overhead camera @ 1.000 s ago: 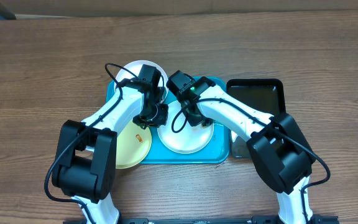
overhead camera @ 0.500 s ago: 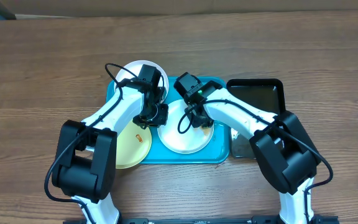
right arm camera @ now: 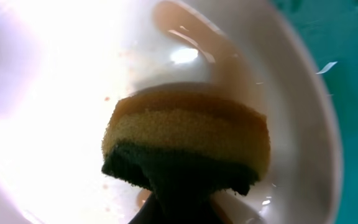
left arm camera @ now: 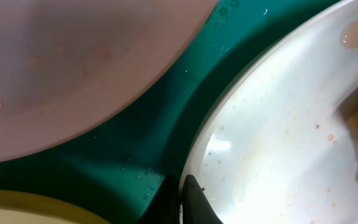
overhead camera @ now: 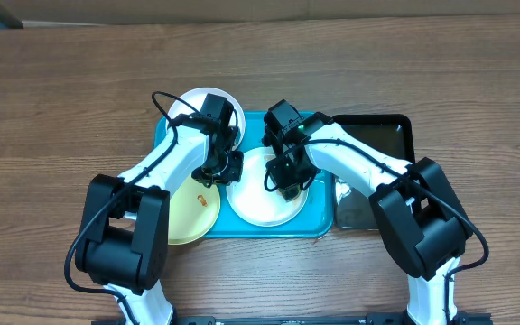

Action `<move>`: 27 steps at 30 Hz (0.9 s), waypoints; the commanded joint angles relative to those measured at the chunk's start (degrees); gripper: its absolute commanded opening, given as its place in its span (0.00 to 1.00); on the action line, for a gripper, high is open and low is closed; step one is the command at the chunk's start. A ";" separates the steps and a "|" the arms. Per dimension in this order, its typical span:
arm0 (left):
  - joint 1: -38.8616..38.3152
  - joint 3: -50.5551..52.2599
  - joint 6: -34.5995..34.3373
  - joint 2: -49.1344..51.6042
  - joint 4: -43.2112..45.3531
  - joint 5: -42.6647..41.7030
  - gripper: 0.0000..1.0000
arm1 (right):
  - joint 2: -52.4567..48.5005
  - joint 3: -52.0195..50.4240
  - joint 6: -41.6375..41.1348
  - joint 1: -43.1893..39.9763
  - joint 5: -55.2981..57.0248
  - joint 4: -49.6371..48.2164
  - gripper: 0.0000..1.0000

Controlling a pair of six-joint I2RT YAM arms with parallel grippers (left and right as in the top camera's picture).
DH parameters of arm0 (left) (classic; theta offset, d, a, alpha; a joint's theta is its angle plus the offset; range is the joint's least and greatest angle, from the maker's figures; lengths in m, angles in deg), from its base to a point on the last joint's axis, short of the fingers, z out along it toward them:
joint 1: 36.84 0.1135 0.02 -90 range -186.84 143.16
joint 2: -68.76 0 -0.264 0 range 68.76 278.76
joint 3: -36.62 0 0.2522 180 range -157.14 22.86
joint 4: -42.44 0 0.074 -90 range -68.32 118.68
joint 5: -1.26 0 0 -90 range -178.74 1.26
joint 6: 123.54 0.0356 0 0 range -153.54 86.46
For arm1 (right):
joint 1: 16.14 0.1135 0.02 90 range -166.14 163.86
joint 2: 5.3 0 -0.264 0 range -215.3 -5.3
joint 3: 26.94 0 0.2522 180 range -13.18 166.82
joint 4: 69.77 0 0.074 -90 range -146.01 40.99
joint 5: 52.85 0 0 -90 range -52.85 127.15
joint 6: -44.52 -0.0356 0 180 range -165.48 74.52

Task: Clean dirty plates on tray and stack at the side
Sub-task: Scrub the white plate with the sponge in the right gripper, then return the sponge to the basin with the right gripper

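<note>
On central white plate (overhead camera: 260, 204) — right pincer (overhead camera: 286, 181), pinching sponge (right arm camera: 188, 140), shifted toward me; left pincer (overhead camera: 222, 170) at rim, grip unclear.

My left pincer (overhead camera: 227, 169) and right pincer (overhead camera: 289, 181), carrying the sponge (right arm camera: 185, 140), crowd the frame centre; little room between. The black tray (overhead camera: 377, 135) blocks the right. The counter (overhead camera: 61, 90) upper left is open.

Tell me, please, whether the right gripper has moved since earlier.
Yes: the right gripper shifted across the white plate, toward me.
</note>
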 commanded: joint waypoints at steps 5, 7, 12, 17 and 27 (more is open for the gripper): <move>-0.50 0.17 0.42 0.37 0.57 -0.87 0.04 | -2.01 -1.20 0.28 0.22 -18.16 -0.37 0.04; -0.50 0.17 0.42 0.37 0.57 -0.87 0.04 | -1.88 0.85 1.27 -1.44 -23.93 0.66 0.04; -0.50 0.17 0.42 0.37 0.57 -0.87 0.04 | -0.42 7.63 6.69 -7.48 -40.35 5.60 0.04; -0.50 0.17 0.44 0.37 0.57 -0.87 0.04 | 3.41 12.31 7.93 -16.52 -40.24 13.99 0.04; -0.50 0.17 0.42 0.37 0.57 -0.90 0.13 | 5.73 10.71 6.27 -30.53 -11.98 29.68 0.04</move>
